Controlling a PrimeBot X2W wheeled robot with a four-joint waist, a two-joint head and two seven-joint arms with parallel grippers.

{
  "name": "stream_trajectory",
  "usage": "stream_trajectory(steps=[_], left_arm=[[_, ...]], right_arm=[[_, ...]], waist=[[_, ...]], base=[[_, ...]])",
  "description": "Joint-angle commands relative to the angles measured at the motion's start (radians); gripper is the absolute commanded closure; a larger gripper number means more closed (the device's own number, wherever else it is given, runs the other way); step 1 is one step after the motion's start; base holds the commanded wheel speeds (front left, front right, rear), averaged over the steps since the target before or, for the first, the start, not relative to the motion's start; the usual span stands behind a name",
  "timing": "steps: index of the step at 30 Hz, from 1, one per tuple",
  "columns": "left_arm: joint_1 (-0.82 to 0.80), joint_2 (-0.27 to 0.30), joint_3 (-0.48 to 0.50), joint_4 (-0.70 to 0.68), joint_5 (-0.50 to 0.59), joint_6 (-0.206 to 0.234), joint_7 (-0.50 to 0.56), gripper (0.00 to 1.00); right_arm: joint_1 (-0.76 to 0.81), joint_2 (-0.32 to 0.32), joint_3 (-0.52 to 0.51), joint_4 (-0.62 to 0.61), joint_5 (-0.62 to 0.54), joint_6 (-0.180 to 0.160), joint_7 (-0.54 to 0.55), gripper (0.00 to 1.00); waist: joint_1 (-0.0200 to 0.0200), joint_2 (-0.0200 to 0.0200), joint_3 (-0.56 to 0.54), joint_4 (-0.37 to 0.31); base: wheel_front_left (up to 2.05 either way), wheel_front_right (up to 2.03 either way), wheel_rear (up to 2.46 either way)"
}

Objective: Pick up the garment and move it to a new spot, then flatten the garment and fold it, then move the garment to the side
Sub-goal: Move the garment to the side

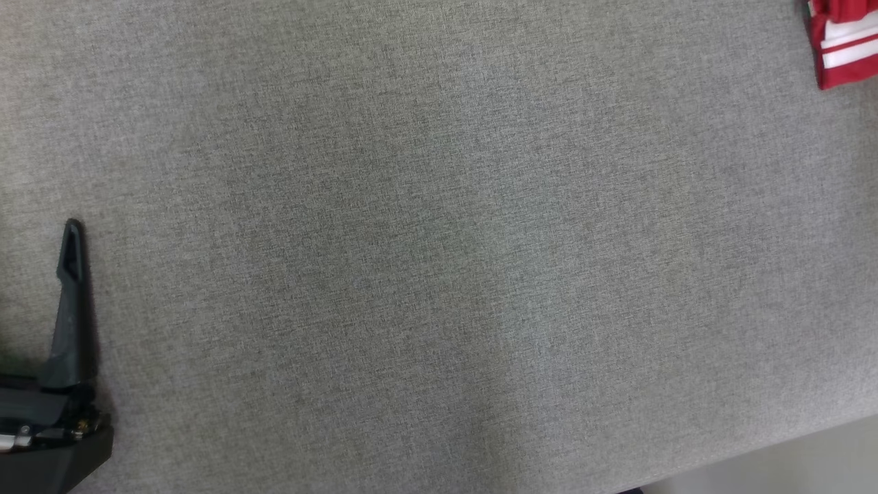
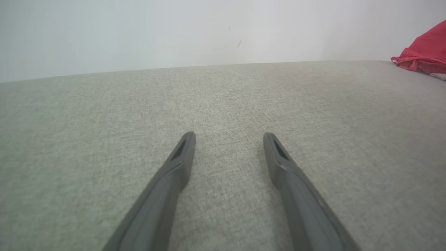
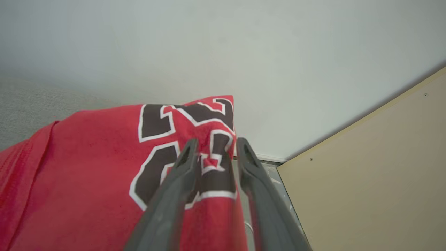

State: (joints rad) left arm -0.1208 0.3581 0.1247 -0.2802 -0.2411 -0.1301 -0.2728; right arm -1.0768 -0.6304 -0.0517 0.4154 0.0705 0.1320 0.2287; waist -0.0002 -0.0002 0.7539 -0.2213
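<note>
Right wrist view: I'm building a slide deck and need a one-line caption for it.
Right gripper, jaws parted, straddling a fold of the red garment with black-and-white lettering.

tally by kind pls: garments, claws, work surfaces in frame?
Red fabric garment with black, white-edged lettering: 1
Dark two-fingered claws, left claw and right claw: 2
Grey woven fabric surface: 1
Total: 4

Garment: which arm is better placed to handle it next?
Right. The right gripper has its parted fingers astride a fold of the red garment; the left gripper hangs open over bare grey surface, with the garment far off to its side.
</note>
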Motion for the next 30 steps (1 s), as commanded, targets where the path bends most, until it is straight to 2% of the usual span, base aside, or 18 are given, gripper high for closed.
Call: stream_trajectory(steps=[1,9,18,30], left_arm=[[-0.011,-0.029,-0.039,0.071,-0.01,0.0,0.016,0.0],[-0.028,-0.044,-0.052,0.103,-0.029,0.0,0.016,0.0],[-0.023,-0.09,-0.046,0.151,-0.036,0.0,0.014,0.0],[0.043,-0.185,0.048,0.228,-0.025,0.001,0.009,0.0]], right_arm=[[-0.011,0.003,-0.002,0.008,-0.01,-0.002,-0.007,0.0],[-0.007,0.023,0.002,0.023,-0.039,-0.002,-0.068,0.0],[0.029,0.052,0.034,-0.008,-0.009,-0.002,-0.168,0.0],[0.242,0.224,0.104,-0.093,0.058,-0.002,-0.294,0.0]], waist=[[0.0002,0.0002,0.0,0.0],[0.0002,0.0002,-0.045,0.012],[0.0002,0.0002,-0.163,0.057],[0.0002,0.0002,-0.386,0.132]], base=[[0.0,0.0,0.0],[0.0,0.0,0.0],[0.0,0.0,0.0],[0.0,0.0,0.0]])
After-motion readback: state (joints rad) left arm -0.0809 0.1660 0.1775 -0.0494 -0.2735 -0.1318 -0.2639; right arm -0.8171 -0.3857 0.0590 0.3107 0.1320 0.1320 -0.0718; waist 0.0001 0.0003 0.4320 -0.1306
